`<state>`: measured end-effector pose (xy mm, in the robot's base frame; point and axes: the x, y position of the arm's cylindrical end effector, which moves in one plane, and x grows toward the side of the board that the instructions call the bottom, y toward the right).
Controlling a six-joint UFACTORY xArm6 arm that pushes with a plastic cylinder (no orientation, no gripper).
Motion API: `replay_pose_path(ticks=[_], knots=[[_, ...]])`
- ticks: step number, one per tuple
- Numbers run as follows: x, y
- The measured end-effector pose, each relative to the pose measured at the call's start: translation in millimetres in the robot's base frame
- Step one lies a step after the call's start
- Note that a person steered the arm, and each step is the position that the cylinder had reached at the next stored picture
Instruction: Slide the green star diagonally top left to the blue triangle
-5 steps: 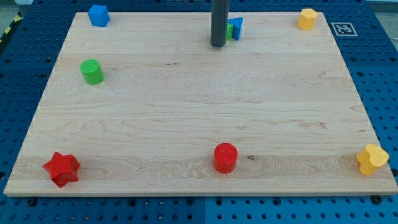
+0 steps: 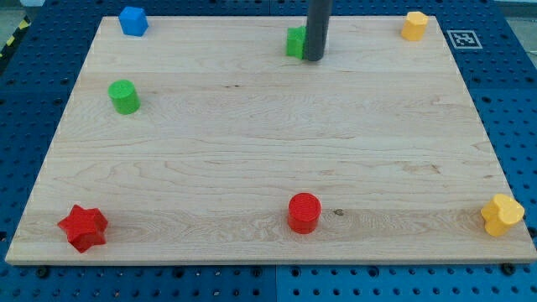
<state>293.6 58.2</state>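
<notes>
Along the view's bottom edge of the bench (image 2: 252,168), three blocks sit well apart: red star (image 2: 82,227) at the left corner, red cylinder (image 2: 304,212) near the middle, yellow block (image 2: 502,215), lobed in shape, at the right corner. Further up on the left, green cylinder (image 2: 124,96) stands alone. At the view's top: blue block (image 2: 132,20) at the left corner, its shape unclear; yellow block (image 2: 414,25), many-sided, at the right. Green star (image 2: 295,42), shape only partly made out, lies top centre, touching the left side of the rod. My tip (image 2: 313,59) rests on the bench just right of the green star. Blue triangle not visible; cannot tell whether it lies behind the rod. No jaws on this rig, so nothing is gripped.
</notes>
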Motion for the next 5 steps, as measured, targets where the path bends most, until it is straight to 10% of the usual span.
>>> replay_pose_path(ticks=[5], knots=[[-59.9, -37.9]])
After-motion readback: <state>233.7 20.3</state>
